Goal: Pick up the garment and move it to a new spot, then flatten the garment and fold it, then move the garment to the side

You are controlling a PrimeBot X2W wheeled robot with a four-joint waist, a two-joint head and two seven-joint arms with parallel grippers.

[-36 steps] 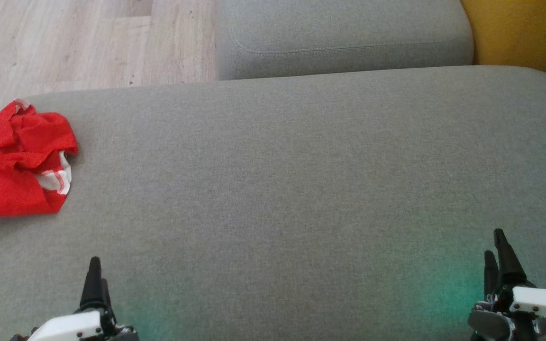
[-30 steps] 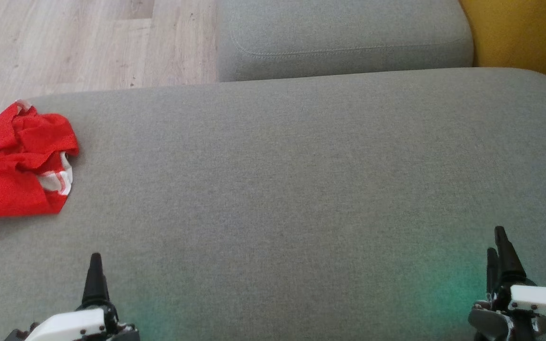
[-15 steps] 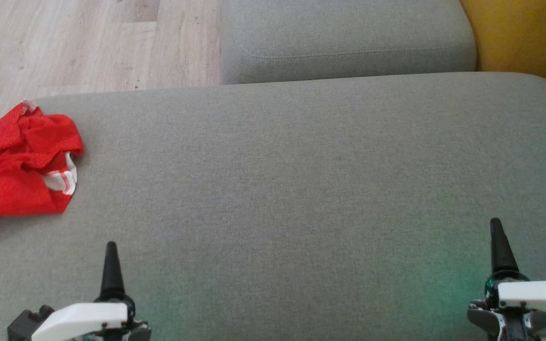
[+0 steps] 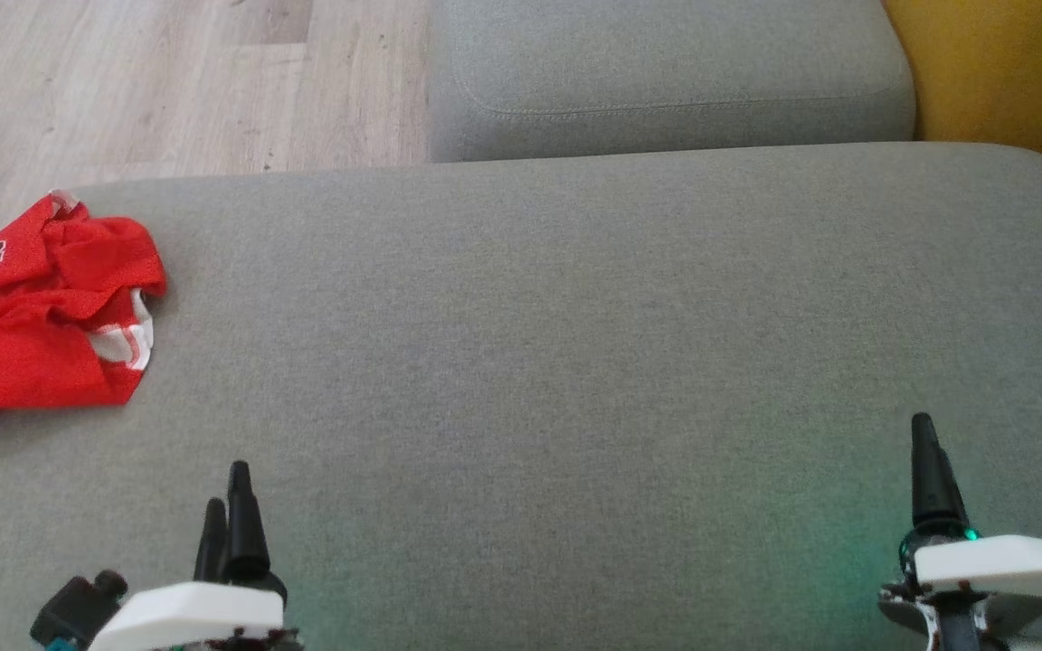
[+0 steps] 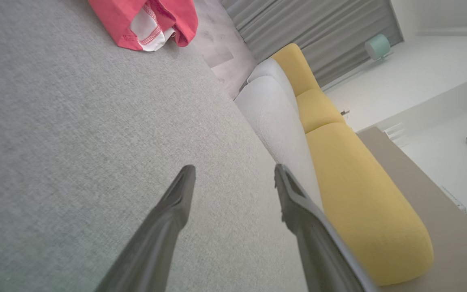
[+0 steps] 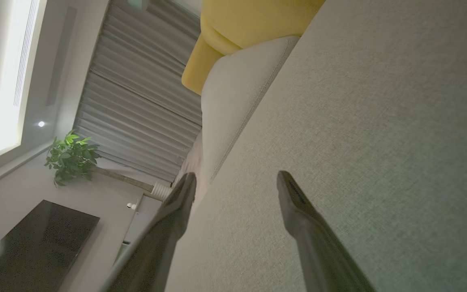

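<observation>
The red jersey [image 4: 42,316] lies crumpled at the far left of the broad grey seat cushion [image 4: 530,344], close to its far corner. Its white-trimmed opening is turned to the right, a white number shows on its upper fold, and the left edge of the head view cuts it off. Beyond that corner lies pale wooden floor [image 4: 123,81]. The left gripper [image 5: 233,172] hovers over the near edge of the seat, to the right of the jersey and well apart from it, jaws spread wide around nothing. Behind the seat sits a second grey cushion [image 4: 666,72], with yellow upholstery [image 4: 1000,72] in the far right corner. The right gripper [image 6: 236,175] hangs over the near right part of the seat, jaws likewise parted and empty, a faint green glow on the fabric beside it.
</observation>
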